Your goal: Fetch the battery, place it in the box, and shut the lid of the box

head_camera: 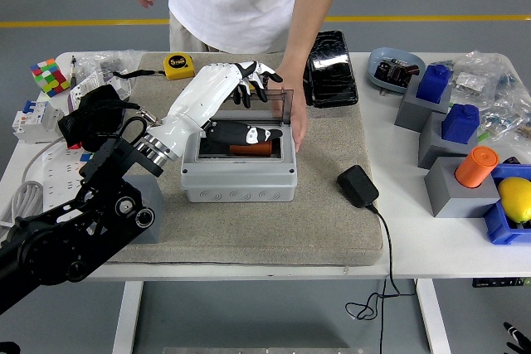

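Note:
The grey box [239, 178] stands on the beige mat, with its smoky clear lid [278, 105] upright at the back. The orange battery [249, 149] lies inside the box. My left hand [257, 107], white with black fingers, is raised over the box and holds nothing. Its fingers [249, 80] reach over the lid's top edge and its thumb [245, 133] hangs above the battery. A person's hand [295, 122] rests against the box's right side.
A black adapter [358, 186] with its cable lies right of the box. A yellow tape measure [178, 64] and a black case [330, 68] sit at the mat's back. Grey and blue blocks crowd the right, and cubes and a power strip the left.

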### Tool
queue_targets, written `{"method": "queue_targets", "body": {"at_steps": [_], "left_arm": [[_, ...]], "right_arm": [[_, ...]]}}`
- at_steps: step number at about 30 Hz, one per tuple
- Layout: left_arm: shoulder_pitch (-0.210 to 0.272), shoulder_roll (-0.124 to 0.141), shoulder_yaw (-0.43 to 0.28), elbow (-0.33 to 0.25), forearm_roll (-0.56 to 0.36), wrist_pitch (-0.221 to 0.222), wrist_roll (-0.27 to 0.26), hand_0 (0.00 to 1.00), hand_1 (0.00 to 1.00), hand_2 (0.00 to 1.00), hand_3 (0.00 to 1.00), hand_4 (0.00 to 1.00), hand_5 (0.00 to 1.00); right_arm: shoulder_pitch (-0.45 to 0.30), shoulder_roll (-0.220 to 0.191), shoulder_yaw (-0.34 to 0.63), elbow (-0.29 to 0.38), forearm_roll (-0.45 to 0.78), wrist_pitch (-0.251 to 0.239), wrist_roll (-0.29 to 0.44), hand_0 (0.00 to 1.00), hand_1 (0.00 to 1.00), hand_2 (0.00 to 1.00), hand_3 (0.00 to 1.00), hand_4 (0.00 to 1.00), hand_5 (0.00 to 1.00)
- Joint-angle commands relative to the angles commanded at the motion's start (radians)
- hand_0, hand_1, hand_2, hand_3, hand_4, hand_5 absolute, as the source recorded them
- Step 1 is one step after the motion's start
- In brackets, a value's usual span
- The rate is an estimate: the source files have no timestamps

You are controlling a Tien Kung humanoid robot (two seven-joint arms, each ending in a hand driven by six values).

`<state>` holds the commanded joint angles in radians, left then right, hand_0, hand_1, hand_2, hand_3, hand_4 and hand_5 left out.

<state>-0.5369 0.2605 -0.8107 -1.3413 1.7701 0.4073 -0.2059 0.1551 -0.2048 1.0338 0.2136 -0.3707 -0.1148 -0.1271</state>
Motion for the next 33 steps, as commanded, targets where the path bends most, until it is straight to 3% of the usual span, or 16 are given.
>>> {"method": "queue_targets", "body": {"at_steps": [2, 3, 8, 9, 14, 15, 22, 33], "left_arm": [[-0.001, -0.001, -0.031, 0.005, 0.004, -0.008, 0.006, 0.312, 0.476, 0.491, 0.657, 0.998, 0.329], [-0.002, -0.001, -0.039, 0.007, 0.005, -0.011, 0.009, 0.477, 0.631, 0.608, 0.679, 0.998, 0.471], [-0.01, -0.002, -0.09, 0.047, -0.004, -0.077, 0.035, 0.477, 0.631, 0.608, 0.679, 0.998, 0.471], [-0.011, -0.002, -0.094, 0.054, -0.007, -0.09, 0.041, 0.734, 0.807, 0.81, 0.826, 0.998, 0.809], [-0.012, -0.002, -0.103, 0.079, -0.003, -0.111, 0.059, 0.734, 0.807, 0.81, 0.826, 0.998, 0.809], [-0.013, 0.001, -0.1, 0.084, -0.003, -0.114, 0.063, 0.744, 0.823, 0.82, 0.834, 0.998, 0.875], [-0.005, 0.022, -0.063, 0.094, -0.004, -0.132, 0.096, 0.729, 0.798, 0.793, 0.823, 0.998, 0.878], [0.048, 0.094, 0.011, 0.043, -0.001, -0.136, 0.111, 0.702, 0.743, 0.744, 0.772, 0.998, 0.872]], "right_arm": [[0.001, 0.0, 0.003, 0.0, -0.001, 0.0, 0.0, 0.661, 0.664, 0.669, 0.548, 0.953, 0.465], [0.001, 0.0, 0.004, 0.0, -0.001, -0.001, 0.001, 0.662, 0.664, 0.669, 0.549, 0.953, 0.466], [0.003, 0.003, 0.01, 0.0, -0.001, -0.001, 0.003, 0.662, 0.664, 0.669, 0.549, 0.953, 0.466], [0.003, 0.004, 0.011, 0.0, -0.001, 0.0, 0.003, 0.661, 0.664, 0.669, 0.549, 0.954, 0.465], [0.004, 0.004, 0.015, -0.001, -0.004, 0.001, 0.003, 0.661, 0.664, 0.669, 0.549, 0.954, 0.465], [0.004, 0.004, 0.015, -0.001, -0.004, 0.001, 0.003, 0.661, 0.664, 0.67, 0.549, 0.954, 0.464], [0.004, 0.002, 0.019, 0.0, -0.007, 0.002, 0.002, 0.661, 0.664, 0.67, 0.549, 0.955, 0.464], [0.004, -0.003, 0.02, -0.001, -0.01, 0.005, -0.001, 0.661, 0.664, 0.67, 0.548, 0.954, 0.464]]}}
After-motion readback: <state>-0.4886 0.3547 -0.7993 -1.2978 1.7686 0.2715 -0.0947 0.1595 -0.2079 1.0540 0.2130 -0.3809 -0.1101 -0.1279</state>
